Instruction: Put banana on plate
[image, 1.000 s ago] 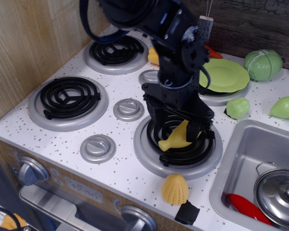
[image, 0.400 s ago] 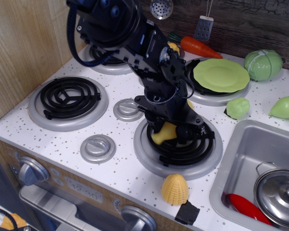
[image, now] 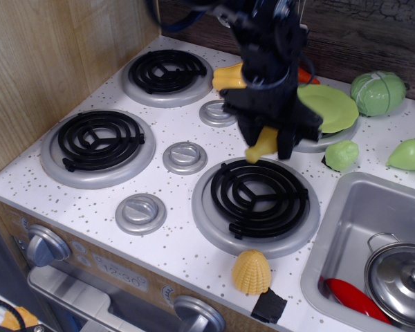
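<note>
Off burner (image: pixel 257 202): banana (image: pixel 261 146), lifted.

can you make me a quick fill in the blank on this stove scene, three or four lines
1. The gripper holds the banana above the ____.
2. The plate is light ____.
3. The lidded pot sits in the ____.
4. The corn piece lies on the counter's ____ edge, below the nearest burner.

Missing words: stove; green; sink; front
</note>
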### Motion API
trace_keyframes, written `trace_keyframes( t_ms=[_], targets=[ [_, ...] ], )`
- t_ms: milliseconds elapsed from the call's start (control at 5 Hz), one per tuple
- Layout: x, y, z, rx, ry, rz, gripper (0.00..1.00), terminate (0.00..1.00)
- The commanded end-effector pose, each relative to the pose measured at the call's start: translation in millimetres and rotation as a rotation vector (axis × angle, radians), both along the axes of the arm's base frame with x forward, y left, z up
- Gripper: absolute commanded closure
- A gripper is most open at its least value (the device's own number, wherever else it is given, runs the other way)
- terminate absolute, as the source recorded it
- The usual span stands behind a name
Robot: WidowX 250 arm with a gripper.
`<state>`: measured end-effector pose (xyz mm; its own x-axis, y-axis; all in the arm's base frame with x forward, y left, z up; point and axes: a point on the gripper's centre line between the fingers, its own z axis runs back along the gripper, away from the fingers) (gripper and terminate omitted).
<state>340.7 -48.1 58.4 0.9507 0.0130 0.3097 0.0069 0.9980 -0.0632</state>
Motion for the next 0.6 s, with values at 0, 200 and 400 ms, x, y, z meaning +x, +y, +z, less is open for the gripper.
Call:
trace_keyframes(
  t_ms=[0, 200, 400],
  targets=[
    [51, 3, 28, 0.014, -0.043, -0.048, 1.0, 0.0],
    [72, 3, 22, 0.015, -0.062, -0.078, 1.0, 0.0],
    [84, 2, 10, -0.008, -0.087, -0.109, 1.0, 0.0]
  ],
)
